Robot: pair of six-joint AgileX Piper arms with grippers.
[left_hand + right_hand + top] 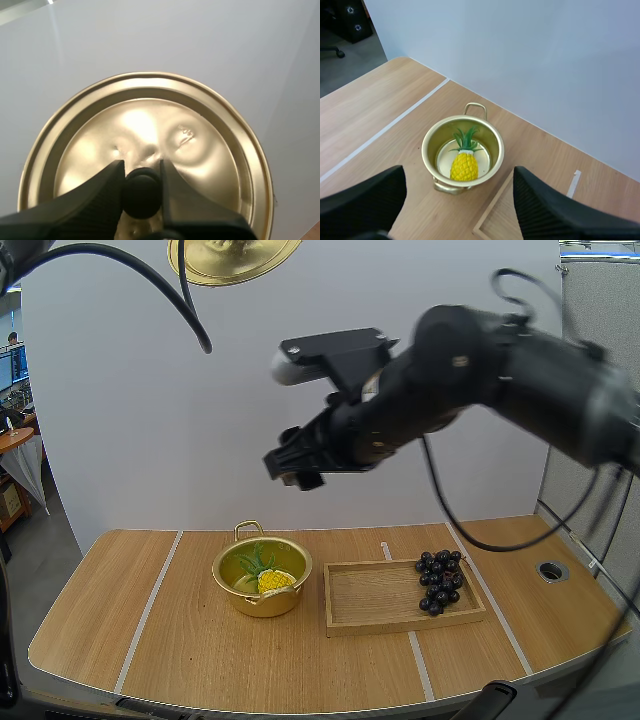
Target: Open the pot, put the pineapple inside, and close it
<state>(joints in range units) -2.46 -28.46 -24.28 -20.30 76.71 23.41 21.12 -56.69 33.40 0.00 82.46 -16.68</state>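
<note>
The pot (262, 604) and lid (200, 130) were gold, the knob (142, 192) black. The pineapple (274, 581) was yellow with green leaves, the grapes (440, 580) near-black.

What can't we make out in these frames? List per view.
1. High view: round gold metal lid is cut off by the upper frame edge.
2. High view: right tool is motion-blurred, so the finger gap is unreadable there.
3. Left wrist view: left tool covers the lid's near rim.
4. Right wrist view: shallow wooden tray is cut off by the frame edge and the right tool.
</note>
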